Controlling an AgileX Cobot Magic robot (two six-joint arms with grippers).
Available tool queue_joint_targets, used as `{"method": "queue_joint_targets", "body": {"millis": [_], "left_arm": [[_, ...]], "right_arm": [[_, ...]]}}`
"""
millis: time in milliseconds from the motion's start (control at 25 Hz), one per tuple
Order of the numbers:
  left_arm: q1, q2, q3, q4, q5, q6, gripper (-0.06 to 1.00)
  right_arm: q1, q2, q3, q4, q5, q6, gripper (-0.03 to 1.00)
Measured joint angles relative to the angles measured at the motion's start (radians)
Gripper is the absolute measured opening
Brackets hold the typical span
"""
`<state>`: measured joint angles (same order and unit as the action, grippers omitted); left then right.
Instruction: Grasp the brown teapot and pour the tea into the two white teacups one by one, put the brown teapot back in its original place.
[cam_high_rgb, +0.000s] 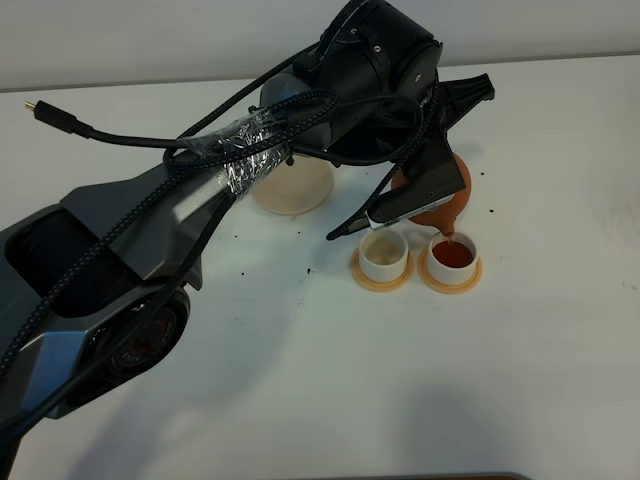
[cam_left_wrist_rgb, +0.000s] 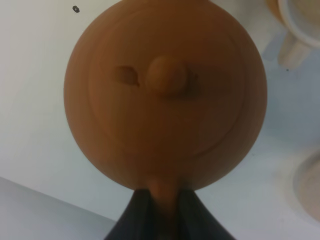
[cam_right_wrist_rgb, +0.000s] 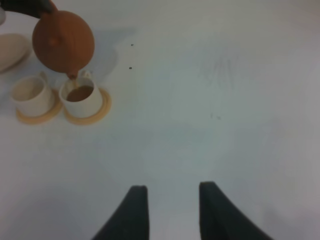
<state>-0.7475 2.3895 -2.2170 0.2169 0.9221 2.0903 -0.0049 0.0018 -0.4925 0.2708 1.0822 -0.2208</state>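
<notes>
Saucer (cam_high_rgb: 290, 195) sits bare and the left-hand teacup (cam_high_rgb: 384, 255) looks empty. Our left gripper (cam_left_wrist_rgb: 161, 201) pinches the handle of the brown teapot (cam_high_rgb: 450, 190), tilted over the right-hand teacup (cam_high_rgb: 453, 256), tea running in. We want the spout centred and the tilt gentle. Farther right, our right gripper (cam_right_wrist_rgb: 173, 189) hangs spread and idle.

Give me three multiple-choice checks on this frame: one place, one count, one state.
1. The brown teapot has its spout over:
A) the right-hand teacup of the exterior view
B) the other teacup
C) the beige saucer
2. Teacups showing brown tea:
A) none
B) one
C) both
3. The right gripper is:
A) open and empty
B) shut on a teacup
C) shut on the teapot

Answers:
1 A: a thin stream falls from the spout into that cup.
2 B: the left-hand teacup is pale inside.
3 A: its fingers stand apart with nothing between them.
</notes>
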Motion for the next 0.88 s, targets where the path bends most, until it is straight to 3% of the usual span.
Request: {"method": "queue_joint_targets", "body": {"millis": [880], "left_arm": [[-0.009, -0.003, 0.000, 0.025, 0.000, 0.000, 0.12]], "right_arm": [[0.000, 0.000, 0.000, 0.000, 0.000, 0.000, 0.24]]}}
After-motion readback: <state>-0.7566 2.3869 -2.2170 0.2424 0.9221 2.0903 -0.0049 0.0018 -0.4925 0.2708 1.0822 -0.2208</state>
